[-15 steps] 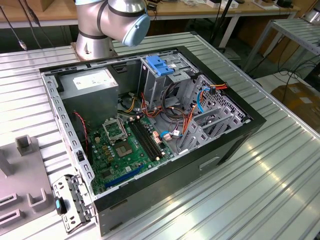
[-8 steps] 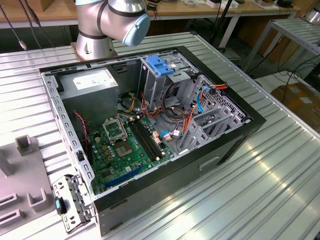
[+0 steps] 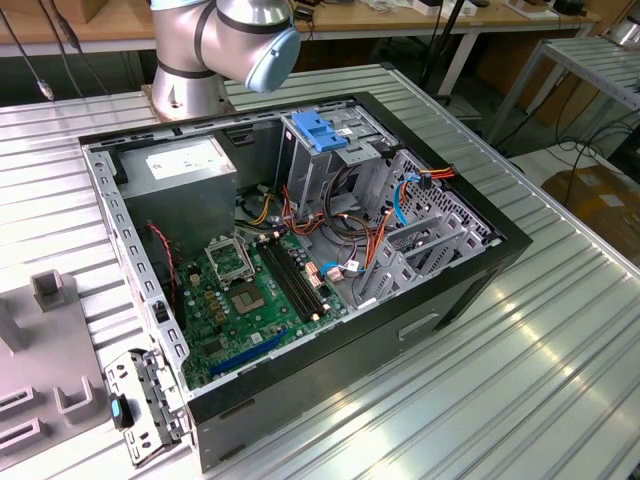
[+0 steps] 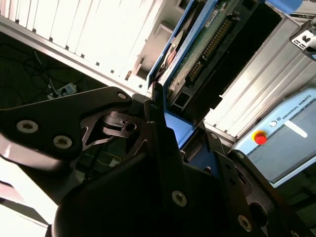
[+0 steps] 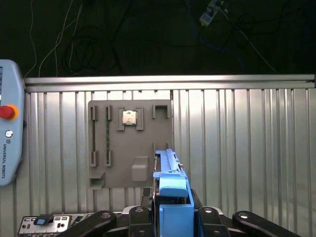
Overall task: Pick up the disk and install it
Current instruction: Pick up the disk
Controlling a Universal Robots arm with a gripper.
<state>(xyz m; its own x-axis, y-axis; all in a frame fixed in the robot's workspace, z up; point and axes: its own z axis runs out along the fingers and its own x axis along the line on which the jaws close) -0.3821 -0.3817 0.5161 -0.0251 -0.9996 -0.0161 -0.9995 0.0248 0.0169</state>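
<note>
You are carrying the rectangular silver-metal disk with blue plastic side rails [image 5: 170, 190] in the black two-finger gripper [image 5: 172, 216]. Its fingers are clamping one end of the disk, one on each side. In the second wrist view the drive is showing its green circuit-board face and connector row, with a blue rail running between the fingers.

In the first wrist view the disk is hanging over the ribbed silver metal table [image 5: 247, 148], touching nothing but the fingers as far as I can see. Beyond it a flat grey fixture plate [image 5: 113, 148] is lying on the table with a small square chip [image 5: 129, 117] seated in one recess. A pale blue teach pendant with a red button [image 5: 7, 133] is sitting at the table's edge.

The open black computer case [image 3: 440, 300] is lying on its side on the table. Inside it, an upright grey metal drive cage [image 3: 310, 175] is standing with a blue plastic handle [image 3: 320, 130] on top, beside the green motherboard [image 3: 250, 290].

I judge that the pick-up is done and you are in the carrying stage, with the install not yet made. What it is calling for, as I read it, is lining the blue rails squarely with the cage's slot (those loose orange and blue cables are crowding it) while keeping the clamp firm so the drive is not tilting.
</note>
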